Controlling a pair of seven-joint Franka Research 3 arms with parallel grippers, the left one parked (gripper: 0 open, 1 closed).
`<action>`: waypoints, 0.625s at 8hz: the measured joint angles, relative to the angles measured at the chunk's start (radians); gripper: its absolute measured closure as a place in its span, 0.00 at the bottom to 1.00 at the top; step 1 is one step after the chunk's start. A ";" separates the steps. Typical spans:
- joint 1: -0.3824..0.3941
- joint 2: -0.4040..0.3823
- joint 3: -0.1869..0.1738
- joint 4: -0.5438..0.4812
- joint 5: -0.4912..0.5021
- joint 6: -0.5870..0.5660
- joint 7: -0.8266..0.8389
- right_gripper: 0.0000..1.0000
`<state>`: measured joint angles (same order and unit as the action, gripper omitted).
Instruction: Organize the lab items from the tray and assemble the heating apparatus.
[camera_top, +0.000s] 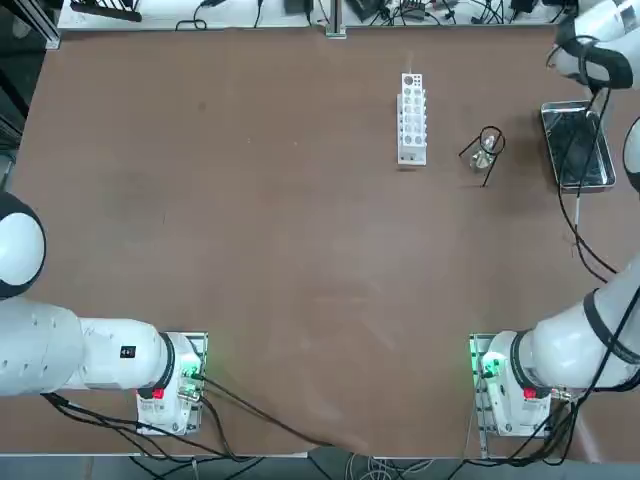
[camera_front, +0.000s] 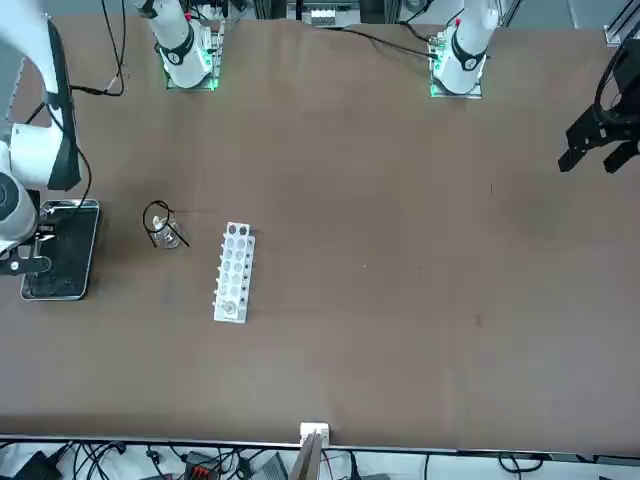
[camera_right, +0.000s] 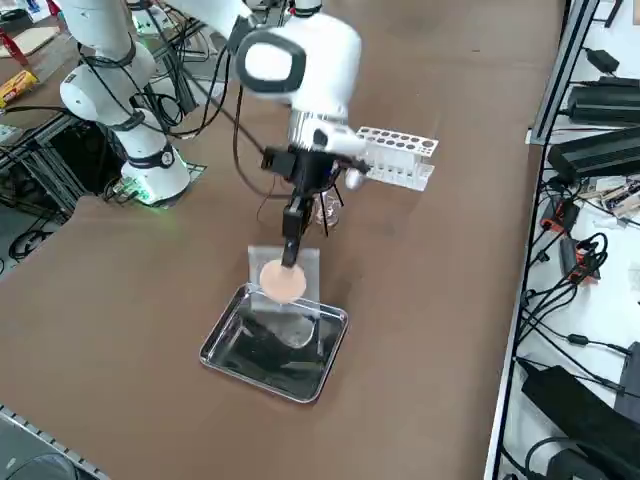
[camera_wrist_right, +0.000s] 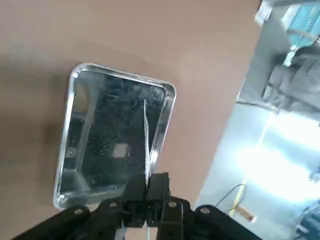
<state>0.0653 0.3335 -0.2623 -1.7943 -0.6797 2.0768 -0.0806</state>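
the right gripper (camera_right: 292, 250) hangs above the metal tray (camera_right: 232, 365), its jaws clamped on the edge of the grey mesh square (camera_right: 284, 277) with the tan round centre, lifted clear of the tray. the black wire tripod (camera_top: 487, 152) stands over the small clear burner (camera_top: 484, 158) on the counter (camera_top: 250, 230), between tray and white rack (camera_top: 412, 118). no readable writing shows.

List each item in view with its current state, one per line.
right gripper: shut on the mesh square, above the tray.
mesh square: held on edge, lifted clear of the tray.
tray: on the table, nothing left inside.
tripod: standing on the table over the burner.
burner: on the table under the tripod's ring.
white rack: standing upright, untouched.
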 joint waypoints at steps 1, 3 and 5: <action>0.055 -0.020 0.002 0.028 -0.020 -0.072 -0.001 0.98; 0.173 -0.045 0.005 0.081 -0.047 -0.216 -0.001 0.98; 0.296 -0.052 0.006 0.101 -0.073 -0.314 0.051 0.98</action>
<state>0.3609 0.2815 -0.2565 -1.6935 -0.7523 1.7626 -0.0297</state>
